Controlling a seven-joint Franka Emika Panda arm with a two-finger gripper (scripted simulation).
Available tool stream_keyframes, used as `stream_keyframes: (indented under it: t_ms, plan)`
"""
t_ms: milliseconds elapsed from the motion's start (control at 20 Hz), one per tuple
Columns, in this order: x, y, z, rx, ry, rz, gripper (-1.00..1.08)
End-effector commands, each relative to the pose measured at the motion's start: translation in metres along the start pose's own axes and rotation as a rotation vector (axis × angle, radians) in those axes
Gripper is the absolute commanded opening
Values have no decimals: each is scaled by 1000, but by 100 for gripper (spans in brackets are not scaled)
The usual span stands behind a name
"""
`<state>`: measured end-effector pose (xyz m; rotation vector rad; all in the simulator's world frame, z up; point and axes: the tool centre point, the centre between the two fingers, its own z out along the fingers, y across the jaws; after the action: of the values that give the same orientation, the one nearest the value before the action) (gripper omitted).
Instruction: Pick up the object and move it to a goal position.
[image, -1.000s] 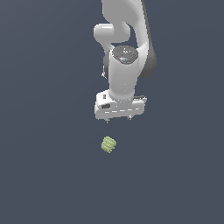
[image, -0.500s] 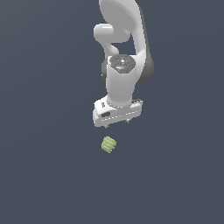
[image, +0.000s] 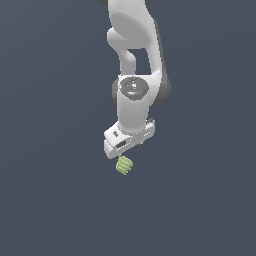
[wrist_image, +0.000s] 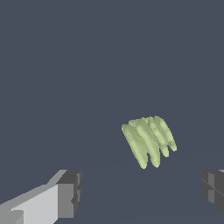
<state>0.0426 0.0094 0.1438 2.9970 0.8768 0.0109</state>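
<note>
A white robot arm is reaching down over a plain dark grey-blue surface (image: 55, 200). Its white gripper (image: 129, 150) is hanging just above a small pale yellow-green ribbed chunk (image: 124, 165), whose top is in full view below it.

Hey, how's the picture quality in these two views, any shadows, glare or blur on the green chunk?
Exterior view: flat, even simulator lighting, no glare, no clear cast shadow under the object; its small size hides the ribs' detail. Wrist view: the object is sharp, its ridges softly shaded; the gripper fingers sit cropped at the frame edge, wide apart.
</note>
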Motion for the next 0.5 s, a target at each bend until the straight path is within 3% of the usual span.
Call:
stream_keyframes:
  t_ms: [0,450]
  plan:
    - [2,5,7,2,-1,-65,100]
    - [7,23,33,12,-1,-282,100]
